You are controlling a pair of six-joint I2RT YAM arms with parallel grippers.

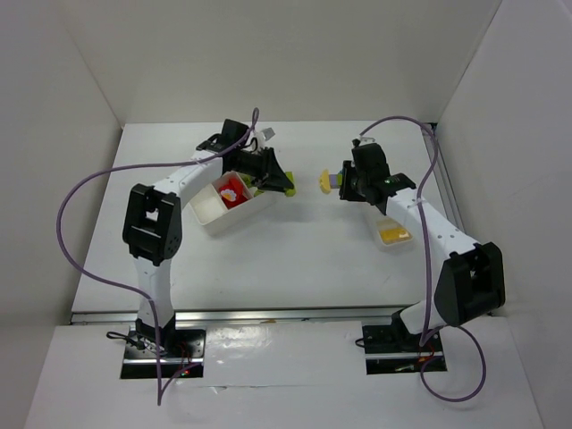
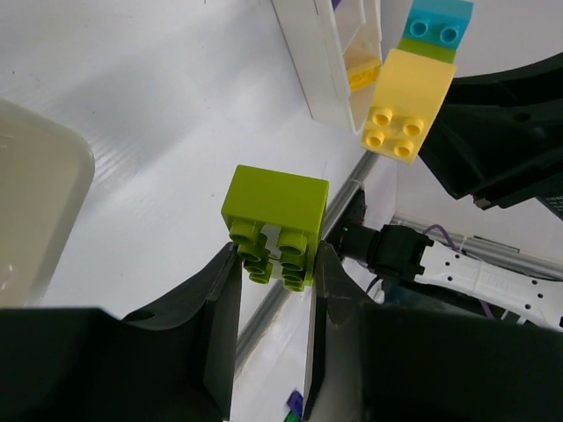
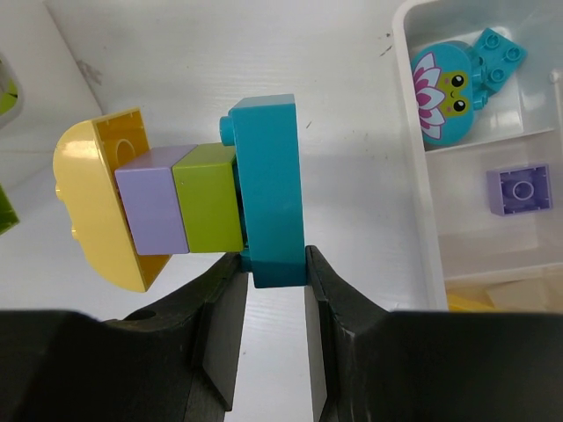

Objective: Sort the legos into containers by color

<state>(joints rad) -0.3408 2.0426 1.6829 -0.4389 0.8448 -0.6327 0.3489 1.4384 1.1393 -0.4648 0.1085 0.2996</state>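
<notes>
My left gripper [image 2: 274, 264] is shut on a lime green lego [image 2: 275, 214], held above the table; it shows in the top view [image 1: 288, 185] beside the wide tray [image 1: 207, 214], which holds red legos [image 1: 231, 190]. My right gripper [image 3: 273, 264] is shut on the cyan brick [image 3: 268, 185] of a stack with a lime brick [image 3: 208, 198], a purple brick [image 3: 151, 207] and a yellow rounded brick [image 3: 92, 202]. The stack [image 1: 329, 180] hangs in the air between the two grippers. The narrow tray [image 3: 422, 220] holds a cyan flower piece [image 3: 444, 83], a purple brick [image 3: 521, 189] and yellow pieces.
The narrow tray [image 1: 393, 234] lies under the right arm, with yellow pieces in its near compartment. In the left wrist view the stack [image 2: 409, 97] hangs close ahead, with the narrow tray [image 2: 325, 61] behind. Purple cables loop over both arms.
</notes>
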